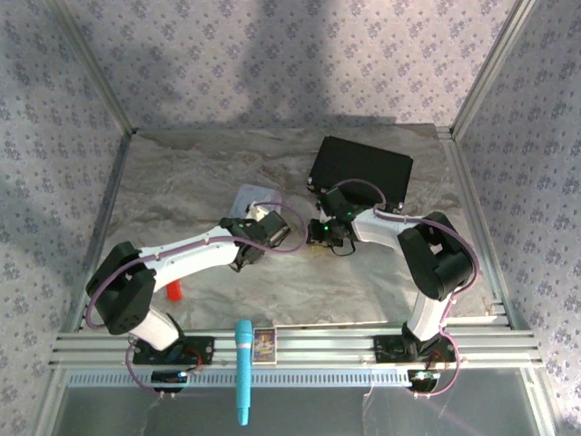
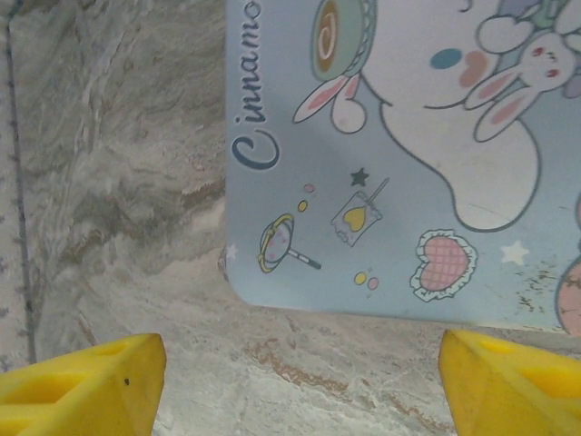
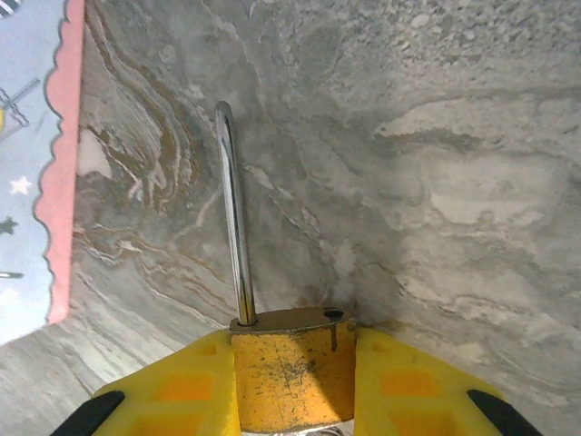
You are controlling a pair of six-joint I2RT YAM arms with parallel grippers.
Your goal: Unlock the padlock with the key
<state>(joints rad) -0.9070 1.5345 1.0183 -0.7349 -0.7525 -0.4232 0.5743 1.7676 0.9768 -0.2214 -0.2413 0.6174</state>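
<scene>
At bottom centre of the right wrist view, the right gripper [image 3: 290, 350] clamps the padlock [image 3: 289, 374] — its shackle [image 3: 233, 209] running straight up-frame; the left gripper [image 2: 300, 368], spread wide and empty, faces the tin [image 2: 408, 182] instead.

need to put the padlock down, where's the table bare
Bare marble: back left, between left wall and the tin; front centre, between red block and right arm. Crowded middle: tin, left end effector, right end effector holding the padlock, black box.
</scene>
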